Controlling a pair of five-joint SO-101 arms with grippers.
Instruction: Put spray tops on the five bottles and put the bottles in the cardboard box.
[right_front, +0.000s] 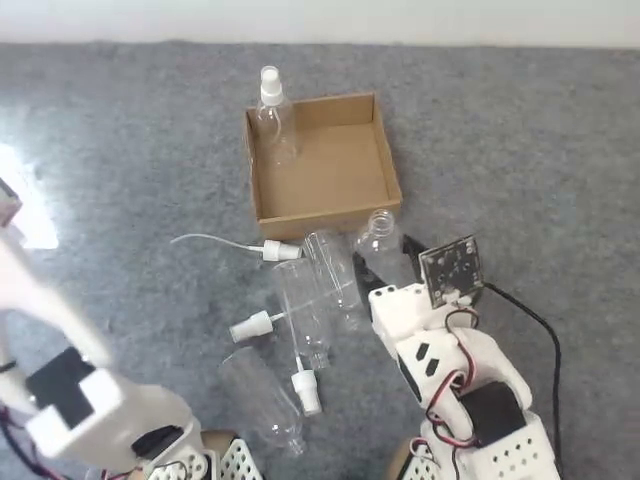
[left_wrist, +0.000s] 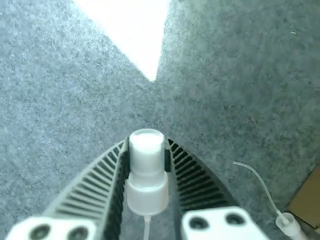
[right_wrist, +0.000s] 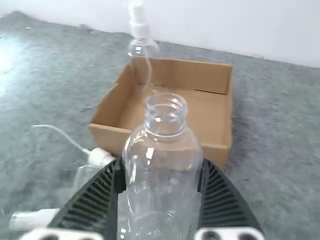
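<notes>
My right gripper (right_wrist: 161, 172) is shut on a clear open-necked bottle (right_wrist: 165, 130), held upright just in front of the cardboard box (right_wrist: 107, 132). From above, this bottle (right_front: 380, 235) stands by the box's near right corner (right_front: 390, 205). A bottle with a white spray top (right_front: 272, 112) stands inside the box at its far left corner. My left gripper (left_wrist: 146, 142) is shut on a white spray top (left_wrist: 146, 170) above the grey carpet at the far left. Three bottles (right_front: 335, 265) (right_front: 300, 305) (right_front: 262, 395) lie uncapped in front of the box.
Three loose spray tops lie on the carpet: one with a long tube (right_front: 278, 250) by the box's front wall, one (right_front: 250, 325) beside the lying bottles, one (right_front: 307, 390) nearer the arms. A bright patch of light (left_wrist: 135, 30) falls on the carpet at the left.
</notes>
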